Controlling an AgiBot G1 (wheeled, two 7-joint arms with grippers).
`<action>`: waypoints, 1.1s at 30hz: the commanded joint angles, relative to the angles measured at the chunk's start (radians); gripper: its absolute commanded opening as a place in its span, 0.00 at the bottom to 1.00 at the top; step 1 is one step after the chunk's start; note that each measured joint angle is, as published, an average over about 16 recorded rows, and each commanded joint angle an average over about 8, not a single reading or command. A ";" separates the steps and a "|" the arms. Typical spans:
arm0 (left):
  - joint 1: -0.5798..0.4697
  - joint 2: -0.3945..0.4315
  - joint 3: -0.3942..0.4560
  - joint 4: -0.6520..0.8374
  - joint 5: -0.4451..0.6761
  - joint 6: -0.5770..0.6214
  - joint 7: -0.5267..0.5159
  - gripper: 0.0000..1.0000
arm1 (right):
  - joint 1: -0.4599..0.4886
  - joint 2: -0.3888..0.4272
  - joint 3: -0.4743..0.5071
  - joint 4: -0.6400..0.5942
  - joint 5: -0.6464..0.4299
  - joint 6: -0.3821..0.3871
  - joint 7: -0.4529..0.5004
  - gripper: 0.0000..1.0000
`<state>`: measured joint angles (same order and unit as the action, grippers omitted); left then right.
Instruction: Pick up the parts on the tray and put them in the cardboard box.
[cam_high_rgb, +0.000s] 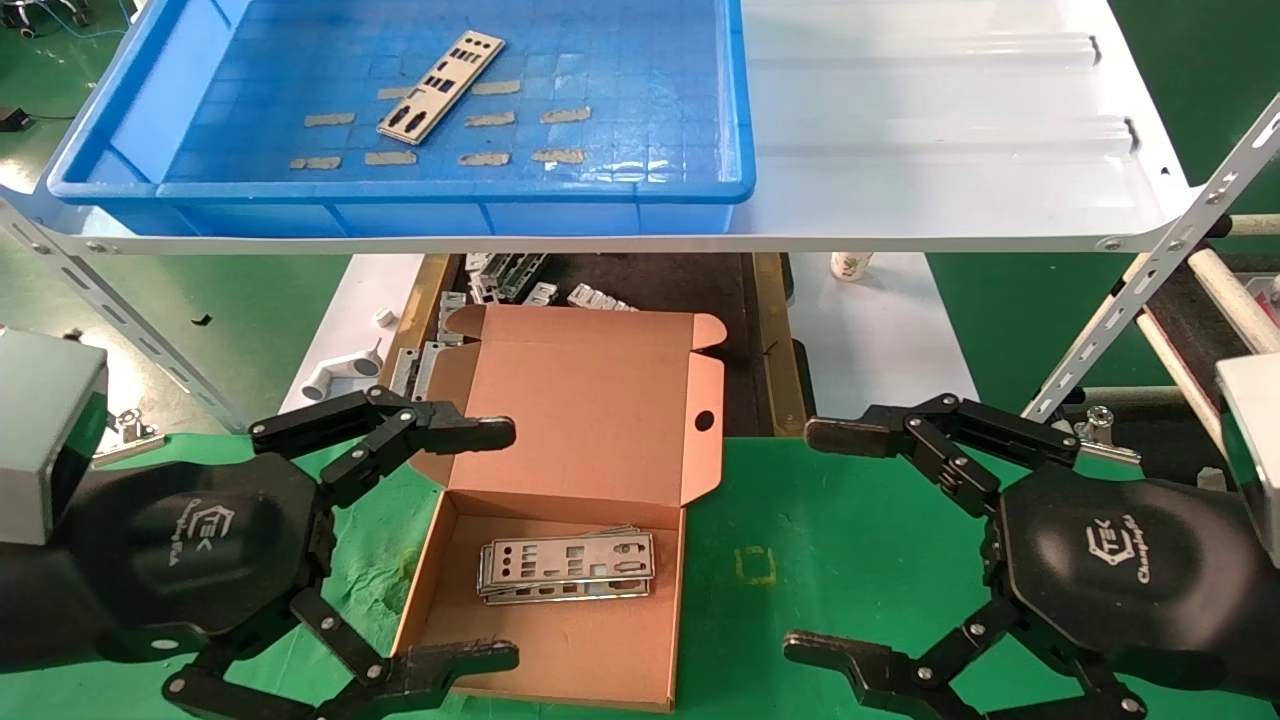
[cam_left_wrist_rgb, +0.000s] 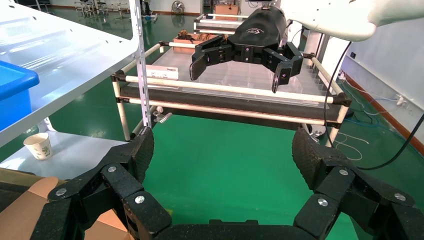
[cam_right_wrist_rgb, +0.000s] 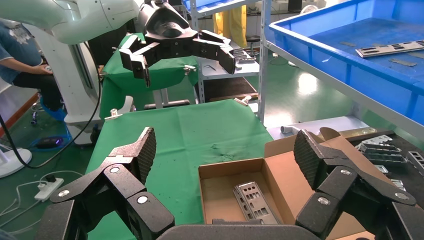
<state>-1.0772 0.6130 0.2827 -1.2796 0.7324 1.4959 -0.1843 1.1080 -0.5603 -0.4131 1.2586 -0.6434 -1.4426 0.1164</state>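
green table: both claws (cam_high_rgb: 500, 545) (cam_high_rgb: 815, 540) hover spread wide.

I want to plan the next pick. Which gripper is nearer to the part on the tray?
Left. The left gripper is open beside the box, below the part on the tray. The right gripper, open, is over the green cloth, farther to the side.
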 joint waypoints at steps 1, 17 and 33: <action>0.000 0.000 0.000 0.000 0.000 0.000 0.000 1.00 | 0.000 0.000 0.000 0.000 0.000 0.000 0.000 1.00; 0.000 0.001 -0.001 0.003 0.000 -0.006 -0.003 1.00 | 0.000 0.000 0.000 0.000 0.000 0.000 0.000 0.19; -0.289 0.206 0.071 0.198 0.268 -0.405 -0.062 1.00 | 0.000 0.000 0.000 0.000 0.000 0.000 0.000 0.00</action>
<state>-1.3707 0.8163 0.3571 -1.0582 0.9984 1.1119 -0.2401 1.1081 -0.5604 -0.4132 1.2584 -0.6434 -1.4427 0.1163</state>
